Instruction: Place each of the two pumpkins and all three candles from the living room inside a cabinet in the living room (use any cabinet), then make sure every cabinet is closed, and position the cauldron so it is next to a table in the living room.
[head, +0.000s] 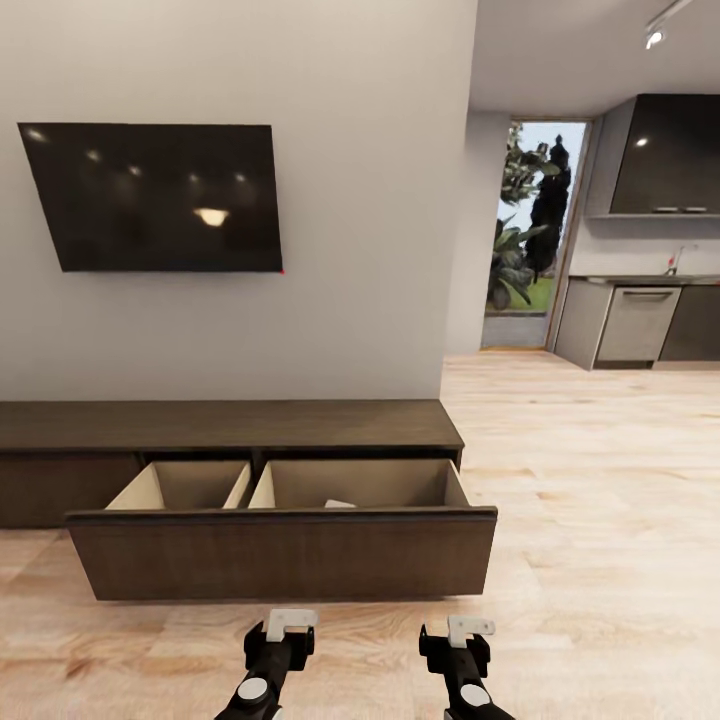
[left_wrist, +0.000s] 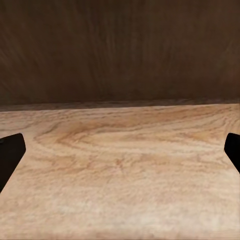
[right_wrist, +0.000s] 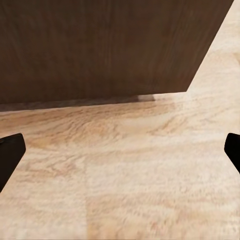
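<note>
Standing before the long, low, dark brown wooden cabinet (head: 230, 425), the robot is facing its big pulled-out drawer (head: 285, 550), whose dark front is running left to right just beyond both grippers. Above on the grey wall, a black wall-mounted TV (head: 150, 195) is hanging. Inside the drawer's pale right compartment, a small pale object (head: 340, 504) is peeking over the front, perhaps a candle; too little is showing to tell. The left gripper (left_wrist: 120, 155) and the right gripper (right_wrist: 120, 155) are both hanging spread and empty over the light wood-plank floor (head: 600, 480). The right one is sitting nearer the drawer's right end, so closing looks like a straight push away from the robot.
</note>
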